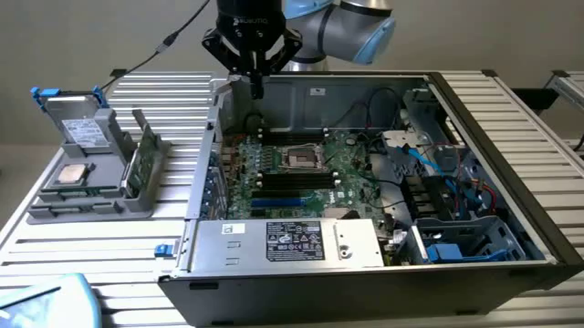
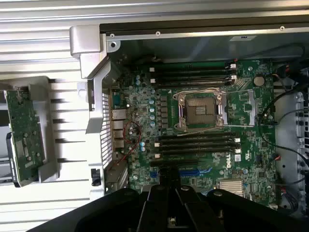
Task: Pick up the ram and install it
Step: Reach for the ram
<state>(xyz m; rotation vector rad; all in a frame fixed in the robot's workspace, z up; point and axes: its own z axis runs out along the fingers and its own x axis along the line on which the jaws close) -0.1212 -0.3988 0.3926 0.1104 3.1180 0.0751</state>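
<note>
Currently gripper (image 1: 254, 90) (image 2: 170, 179) hangs over back corner of open computer case (image 1: 292, 109), fingers pressed together, nothing between them. Ram (image 1: 134, 169) (image 2: 25, 133) stands on edge in gray holder (image 1: 91, 205) on slatted table (image 1: 91, 239), at exterior view's left, well apart from gripper. Case side wall (image 1: 202, 171) sits between holder and motherboard (image 1: 338, 171). Same holder carries drive (image 1: 81, 128) and processor chip (image 1: 73, 174). Black memory slots (image 1: 297, 181) flank processor socket (image 1: 301, 158). Power supply (image 1: 292, 240) along near edge, cables (image 1: 438, 164) at exterior view's right.
</note>
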